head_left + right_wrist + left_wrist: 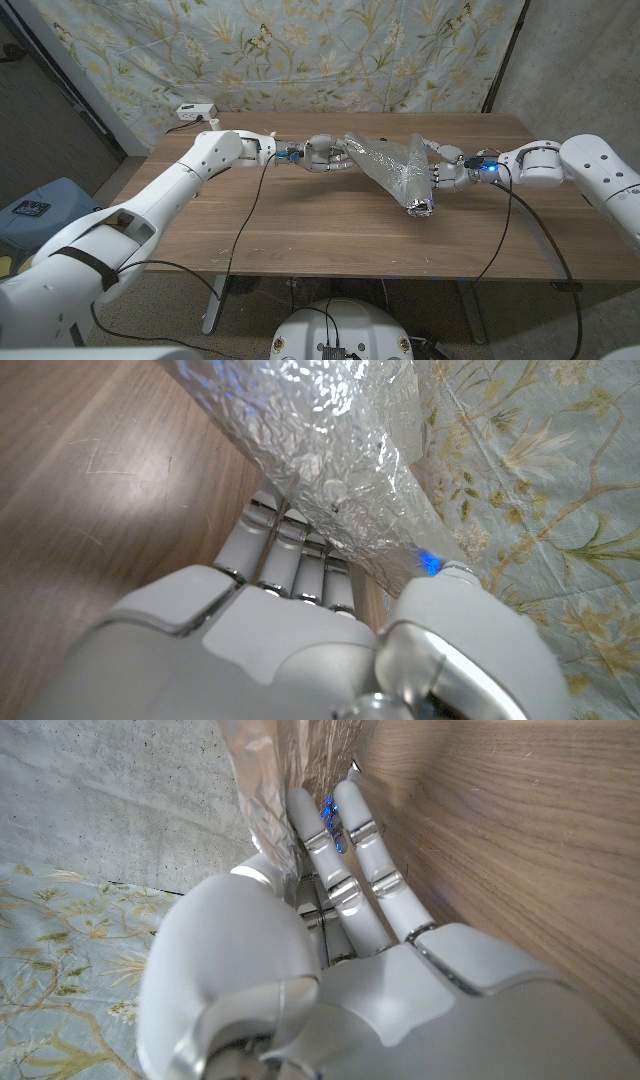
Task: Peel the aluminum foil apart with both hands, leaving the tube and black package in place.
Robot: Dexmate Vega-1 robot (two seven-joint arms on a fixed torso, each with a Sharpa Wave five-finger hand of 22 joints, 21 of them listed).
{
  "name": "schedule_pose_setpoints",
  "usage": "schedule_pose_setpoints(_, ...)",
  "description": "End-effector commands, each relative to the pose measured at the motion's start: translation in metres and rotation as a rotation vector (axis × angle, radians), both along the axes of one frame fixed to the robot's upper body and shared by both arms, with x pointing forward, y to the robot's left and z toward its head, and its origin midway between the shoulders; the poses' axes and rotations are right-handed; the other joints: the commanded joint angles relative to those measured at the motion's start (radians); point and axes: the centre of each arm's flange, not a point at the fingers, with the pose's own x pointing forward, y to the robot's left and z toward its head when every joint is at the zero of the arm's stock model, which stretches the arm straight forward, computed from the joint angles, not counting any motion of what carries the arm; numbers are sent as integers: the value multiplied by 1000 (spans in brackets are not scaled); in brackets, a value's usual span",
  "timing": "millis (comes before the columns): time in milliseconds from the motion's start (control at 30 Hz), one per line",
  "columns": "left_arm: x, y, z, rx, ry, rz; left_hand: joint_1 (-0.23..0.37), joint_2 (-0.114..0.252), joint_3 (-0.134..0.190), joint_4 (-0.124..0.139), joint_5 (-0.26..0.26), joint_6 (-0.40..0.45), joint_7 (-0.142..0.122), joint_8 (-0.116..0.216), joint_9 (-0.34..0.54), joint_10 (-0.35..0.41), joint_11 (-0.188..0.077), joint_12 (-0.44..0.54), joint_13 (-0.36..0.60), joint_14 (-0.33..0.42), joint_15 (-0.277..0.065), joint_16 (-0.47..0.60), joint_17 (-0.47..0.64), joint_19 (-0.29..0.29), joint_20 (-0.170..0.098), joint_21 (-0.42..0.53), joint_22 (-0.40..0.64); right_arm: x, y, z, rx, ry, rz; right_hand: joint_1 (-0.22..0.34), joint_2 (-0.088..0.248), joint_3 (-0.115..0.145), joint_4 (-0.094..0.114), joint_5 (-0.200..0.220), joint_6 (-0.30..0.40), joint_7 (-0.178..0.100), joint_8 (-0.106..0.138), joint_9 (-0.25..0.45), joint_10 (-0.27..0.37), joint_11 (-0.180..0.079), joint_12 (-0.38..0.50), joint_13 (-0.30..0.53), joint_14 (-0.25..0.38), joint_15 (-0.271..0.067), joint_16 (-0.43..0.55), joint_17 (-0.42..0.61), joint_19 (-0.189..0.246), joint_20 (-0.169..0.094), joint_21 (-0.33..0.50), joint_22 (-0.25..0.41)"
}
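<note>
Foil bundle (392, 168) lies right of centre on the wooden surface (300, 225), towards the far half. It is crinkled and wedge-shaped: wide at the far end and narrowing to a rolled end that points at the near edge.

Left hand (325, 154) comes in from the left and meets the bundle's far-left edge. In the left wrist view its fingers (345, 880) reach along the surface with a fold of foil (262, 795) clamped between them and the thumb side.

Right hand (447, 165) sits at the bundle's right edge, about midway along. In the right wrist view its fingers (290, 555) run under the foil (330, 440) while the thumb side presses from the other face, so the sheet is pinched between them.

Both hands are at the same depth on the surface, on opposite sides of the bundle. Whether the bundle is lifted or touching the wood cannot be told.

Open wood: a broad band along the whole near edge, a wide stretch at left under the left arm, and a smaller patch at right beyond the right wrist. The far edge is near the bundle, with a floral cloth (300, 50) hanging behind it. A white power strip (195, 111) sits at the far-left corner, well apart from the hands.
</note>
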Motion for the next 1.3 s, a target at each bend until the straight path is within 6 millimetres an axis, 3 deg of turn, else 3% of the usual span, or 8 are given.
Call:
schedule_pose_setpoints(33, 1, 4, 4, 15, -14, 7, 7, -2, 0, 3, 0, 14, 9, -5, 6, 21, -23, 4, 3, 10, -4, -5, 3, -4, -1, 7, 2, -2, -4, 3, 3, -6, 3, -7, 0, -6, 3, 8, 0, 41, 10, 1, 12, -5, 9, 2, 9, 2, 6, 4, 7, -1, -3, 3)
schedule_pose_setpoints(700, -5, 5, 11, 44, -47, 5, 8, -2, -2, 3, -3, 17, 7, -12, 15, 20, -25, 1, 3, 10, -2, -9, 10, -8, -2, 19, 1, -12, -12, 14, 0, -42, -20, -9, 2, -15, 6, 18, 2, 40, 11, 0, 10, -3, 8, 4, 12, 1, 7, 3, 14, -5, -10, 3)
schedule_pose_setpoints(1300, -11, 18, 9, 36, -47, 38, 11, -3, -2, 1, -5, 23, 7, -16, 19, 28, -27, -1, 0, 15, -2, -11, 13, -11, -4, 29, 0, -9, -15, 21, -15, -37, -33, -10, 3, -24, 8, 27, -6, 41, 9, -1, 8, 1, 7, 5, 15, 3, 7, 2, 22, -5, -16, 3)
